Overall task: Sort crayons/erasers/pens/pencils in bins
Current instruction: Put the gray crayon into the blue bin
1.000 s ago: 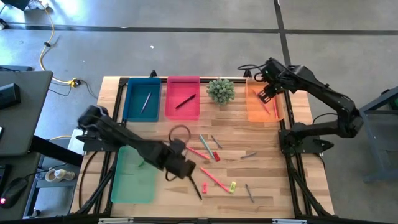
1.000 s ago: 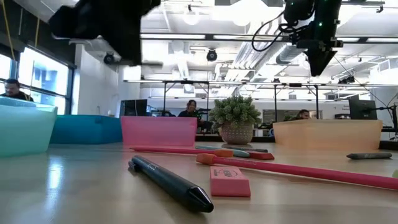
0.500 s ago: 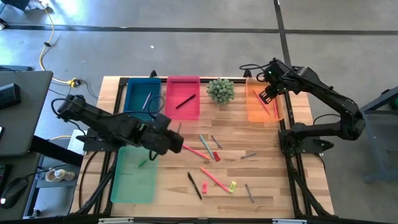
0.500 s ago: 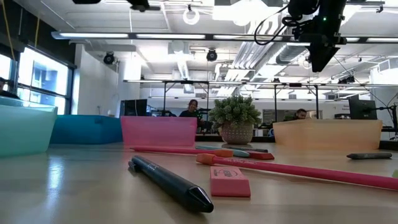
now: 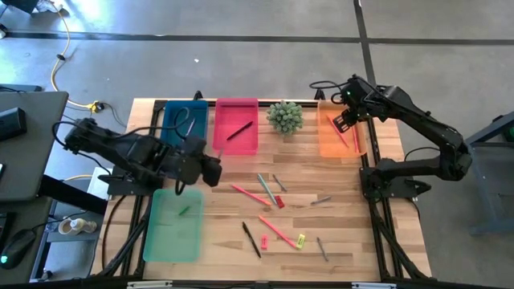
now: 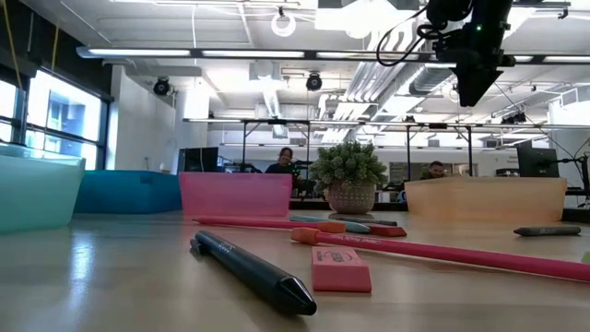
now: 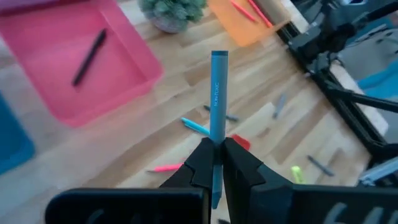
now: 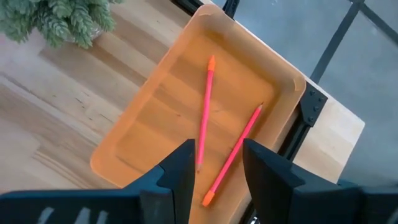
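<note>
Blue stick could land in the wrong bin

Blue stick [image 7: 217,106] sits pinched in the closed left hand [image 7: 217,163], near the counter's far-left bins; released early, it misses the teal bin [image 5: 173,140]. Right hand [image 8: 218,163], parted and empty, hovers over the orange bin [image 8: 174,112].

Bright even overhead light, soft shadows; ceiling lamps [image 6: 286,25] glare in low view; left wrist view motion-blurred.
</note>
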You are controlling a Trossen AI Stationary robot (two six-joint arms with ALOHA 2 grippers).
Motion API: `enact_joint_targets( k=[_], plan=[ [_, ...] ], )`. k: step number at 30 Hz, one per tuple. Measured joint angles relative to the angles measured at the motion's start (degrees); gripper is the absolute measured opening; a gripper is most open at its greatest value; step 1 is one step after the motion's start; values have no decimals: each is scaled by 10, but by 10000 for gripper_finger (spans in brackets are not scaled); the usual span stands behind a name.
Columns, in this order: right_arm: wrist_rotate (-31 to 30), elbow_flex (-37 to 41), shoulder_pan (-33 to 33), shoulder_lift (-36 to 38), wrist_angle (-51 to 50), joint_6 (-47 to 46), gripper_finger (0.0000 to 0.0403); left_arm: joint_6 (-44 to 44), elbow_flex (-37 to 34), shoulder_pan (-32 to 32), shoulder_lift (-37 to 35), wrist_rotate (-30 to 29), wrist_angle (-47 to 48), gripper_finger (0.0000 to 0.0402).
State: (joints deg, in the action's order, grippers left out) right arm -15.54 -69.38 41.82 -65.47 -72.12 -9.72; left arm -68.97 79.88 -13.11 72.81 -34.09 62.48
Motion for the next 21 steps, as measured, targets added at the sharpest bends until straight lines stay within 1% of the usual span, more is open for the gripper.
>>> enact_joint_targets(
  k=[2, 5, 11, 15, 18, 21],
  plan=[
    [0, 0, 0, 0, 1, -8, 124, 13, -6, 16, -6, 2, 3, 3],
    [0, 0, 0, 0, 1, -10, 124, 32, -31, 46, -18, 31, 3, 3],
    [0, 0, 0, 0, 3, -51, 124, 66, -100, 107, -55, 89, -14, 3],
    [6, 0, 0, 0, 8, -76, 124, 105, -147, 146, -87, 130, -70, 3],
    [26, 0, 0, 0, 24, -90, 124, 139, -177, 179, -108, 171, -123, 3],
    [51, 0, 0, 0, 45, -111, 124, 169, -203, 214, -122, 209, -155, 3]
  ],
)
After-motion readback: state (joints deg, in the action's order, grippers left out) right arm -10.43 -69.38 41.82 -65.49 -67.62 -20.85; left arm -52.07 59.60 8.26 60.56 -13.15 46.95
